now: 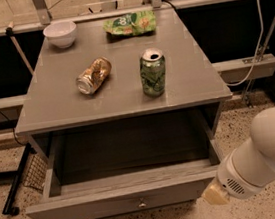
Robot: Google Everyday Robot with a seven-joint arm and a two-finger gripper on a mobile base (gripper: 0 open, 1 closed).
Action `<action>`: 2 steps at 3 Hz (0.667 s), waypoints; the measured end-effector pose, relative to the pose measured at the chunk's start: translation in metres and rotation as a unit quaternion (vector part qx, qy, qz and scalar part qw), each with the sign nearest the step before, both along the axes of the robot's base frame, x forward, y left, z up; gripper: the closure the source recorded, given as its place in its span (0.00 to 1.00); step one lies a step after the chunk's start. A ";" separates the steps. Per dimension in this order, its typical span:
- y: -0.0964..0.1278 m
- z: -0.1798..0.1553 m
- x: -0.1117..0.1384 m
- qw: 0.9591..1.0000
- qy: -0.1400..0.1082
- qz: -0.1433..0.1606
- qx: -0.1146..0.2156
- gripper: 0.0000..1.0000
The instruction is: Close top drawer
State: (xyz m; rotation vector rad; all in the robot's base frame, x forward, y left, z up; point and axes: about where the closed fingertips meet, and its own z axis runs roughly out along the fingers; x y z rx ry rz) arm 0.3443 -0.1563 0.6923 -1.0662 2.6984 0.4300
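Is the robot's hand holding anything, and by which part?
Cannot tell. The hand sits by the right front corner of the open top drawer, away from its knob; any hold is hidden.

Found the top drawer [114, 204] pulled out under the grey table [192, 81], round knob [141, 202] at mid-front. Noted the gripper [215, 195] low, just beside the drawer's right front corner. Saw on top an upright green can [153, 72], a dented can [93, 76] lying sideways, a white bowl [60, 34], a green snack bag [130, 23].

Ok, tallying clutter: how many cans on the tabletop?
2: green metal can upright centre-right; gold metal can on its side, left of it. Gripper by the open grey top drawer's right front corner.
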 end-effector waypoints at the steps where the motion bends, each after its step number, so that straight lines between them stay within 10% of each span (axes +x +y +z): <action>1: -0.008 -0.027 0.007 1.000 0.012 -0.019 0.000 1.00; 2: -0.016 -0.047 0.012 0.999 0.016 -0.040 -0.006 1.00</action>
